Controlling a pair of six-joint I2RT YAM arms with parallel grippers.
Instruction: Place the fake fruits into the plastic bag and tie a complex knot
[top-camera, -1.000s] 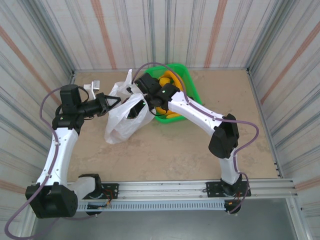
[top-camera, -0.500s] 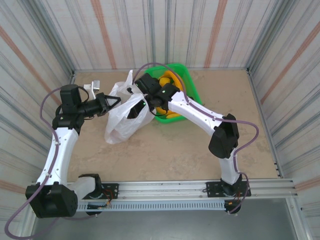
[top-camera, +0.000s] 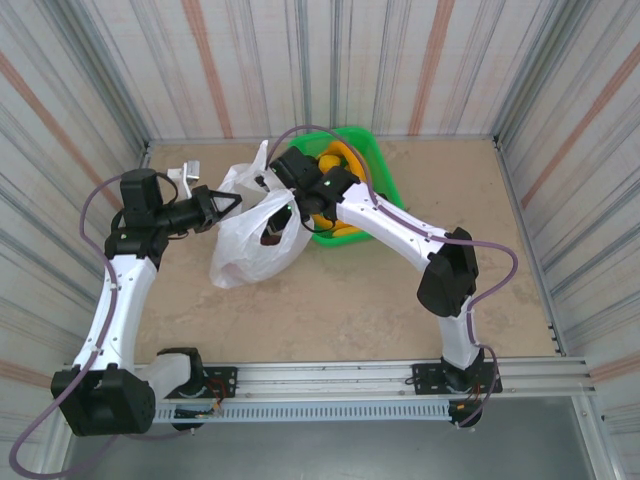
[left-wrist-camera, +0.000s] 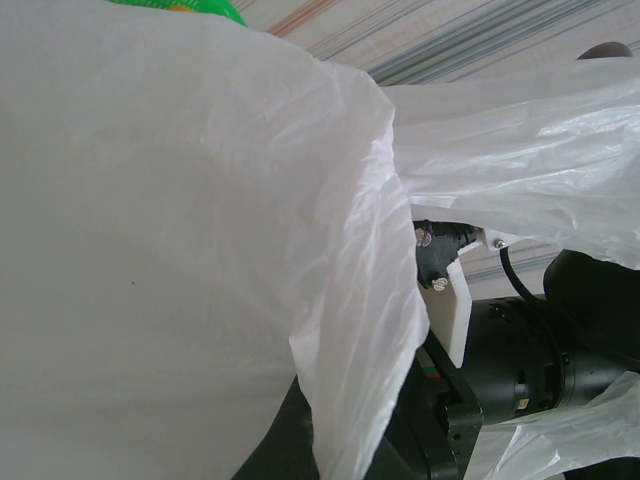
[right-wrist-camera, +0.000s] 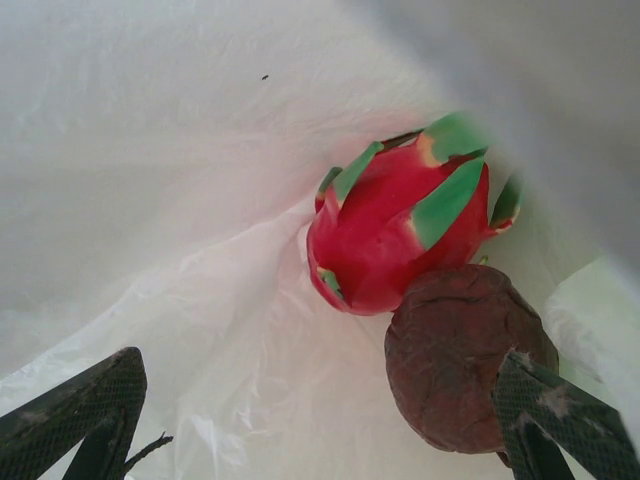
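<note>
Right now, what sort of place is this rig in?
Likely an enclosed robot test cell: corrugated panel walls on three sides, a tan tabletop, and an aluminium rail along the near edge.

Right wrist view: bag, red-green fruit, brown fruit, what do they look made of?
The plastic bag: thin translucent white film with a soft sheen; fine crinkles, light showing through.
The red-green fruit: probably moulded plastic, glossy; smooth highlights, hard-edged green scales.
The brown fruit: likely plastic too, but matte and mottled with a slightly rough surface; less certain.
</note>
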